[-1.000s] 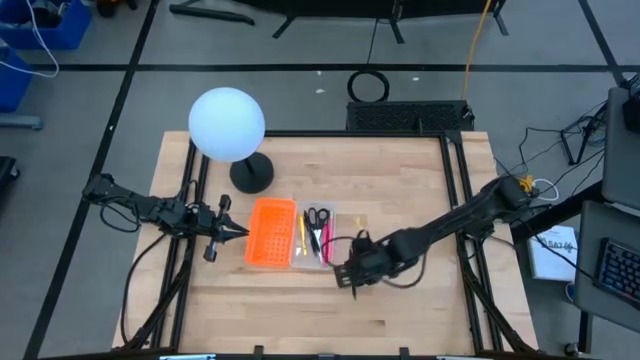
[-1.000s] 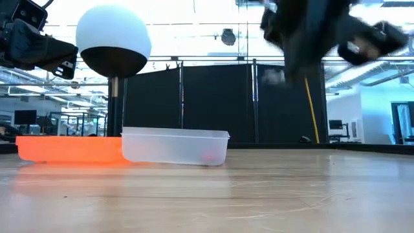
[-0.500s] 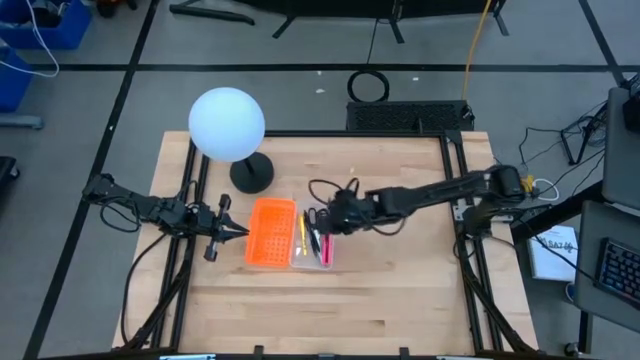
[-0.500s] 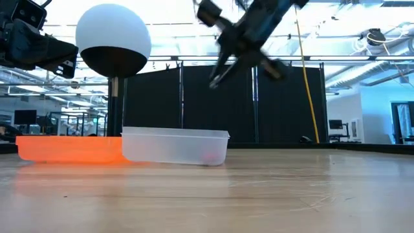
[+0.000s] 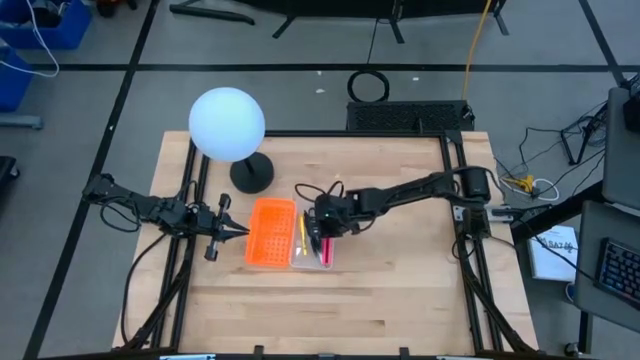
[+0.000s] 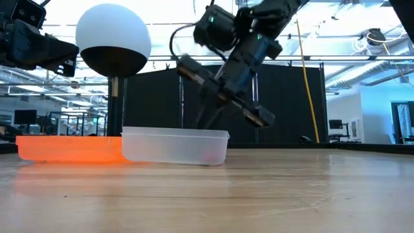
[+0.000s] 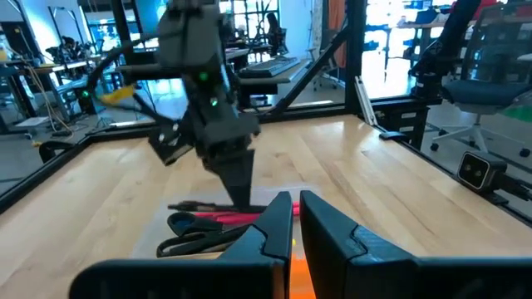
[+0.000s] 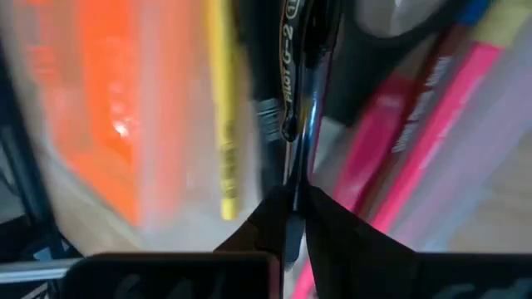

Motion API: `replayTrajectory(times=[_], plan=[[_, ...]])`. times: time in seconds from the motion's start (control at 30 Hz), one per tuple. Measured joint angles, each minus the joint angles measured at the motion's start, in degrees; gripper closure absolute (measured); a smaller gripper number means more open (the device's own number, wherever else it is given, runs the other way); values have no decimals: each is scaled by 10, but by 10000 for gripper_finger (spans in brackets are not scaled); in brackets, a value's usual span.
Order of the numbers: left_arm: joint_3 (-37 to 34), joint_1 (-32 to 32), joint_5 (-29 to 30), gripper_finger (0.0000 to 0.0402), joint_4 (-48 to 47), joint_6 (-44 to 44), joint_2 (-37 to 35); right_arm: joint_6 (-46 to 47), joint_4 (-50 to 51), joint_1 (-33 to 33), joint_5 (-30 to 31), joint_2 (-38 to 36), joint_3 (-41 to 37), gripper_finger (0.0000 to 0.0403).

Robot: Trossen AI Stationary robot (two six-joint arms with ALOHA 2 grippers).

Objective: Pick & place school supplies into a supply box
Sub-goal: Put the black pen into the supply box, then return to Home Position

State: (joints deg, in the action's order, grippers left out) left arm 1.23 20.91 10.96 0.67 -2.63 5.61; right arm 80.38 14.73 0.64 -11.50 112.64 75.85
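Observation:
The clear supply box (image 5: 312, 243) sits beside the orange tray (image 5: 271, 232) at mid-table. It holds a yellow pencil (image 8: 223, 108), pink pens (image 8: 424, 124) and black-handled scissors (image 7: 199, 237). My right gripper (image 5: 322, 232) reaches down into the box from the table's right, shut on a black pen (image 8: 295, 75). In the low view its fingers (image 6: 206, 123) dip behind the box's wall (image 6: 174, 147). My left gripper (image 5: 235, 232) waits, shut, by the orange tray's left side. My right gripper pinches the black pen near its printed barrel (image 8: 291, 170) between the two fingertips. The pen lies crosswise to the fingers, out to one side of their tips. The fingers slant down from the table's right. The pen's free end lies over the box, among the other pens.
A lamp with a white globe (image 5: 227, 124) and a black base (image 5: 251, 175) stands on the table's far left part. Bare wood (image 5: 380, 300) lies near and right of the trays. Cables loop over my right arm's wrist (image 5: 318, 190).
My right gripper has swung toward the table's far side and a little left and has come down into the clear box, tipping its fingers downward, the thin pen still between them. My left arm has kept still.

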Motion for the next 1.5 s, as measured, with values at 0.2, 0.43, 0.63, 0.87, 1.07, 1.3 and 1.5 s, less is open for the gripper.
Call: replayTrajectory(times=[0.2, 0.43, 0.63, 0.87, 1.07, 1.3, 1.5], plan=[[0, 0, -3, 366, 0, -1, 0, 14, -1, 1, -14, 17, 0, 382], [0, 0, -4, 366, 0, -1, 0, 13, -2, 2, 9, 12, 0, 304], [0, 0, -4, 366, 0, -1, 0, -12, 2, 0, 8, 3, 0, 276], [-2, 0, -5, 366, 15, -4, 0, -188, -3, -7, 63, -59, 0, 292], [-3, 0, -5, 366, 37, -21, 0, -414, -3, -29, 223, -138, 0, 315], [-2, 0, -4, 366, 48, -105, 0, -729, -11, -63, 263, -218, 0, 389], [5, 0, 1, 366, 92, -138, 0, -842, -10, -89, 233, -252, 0, 395]])
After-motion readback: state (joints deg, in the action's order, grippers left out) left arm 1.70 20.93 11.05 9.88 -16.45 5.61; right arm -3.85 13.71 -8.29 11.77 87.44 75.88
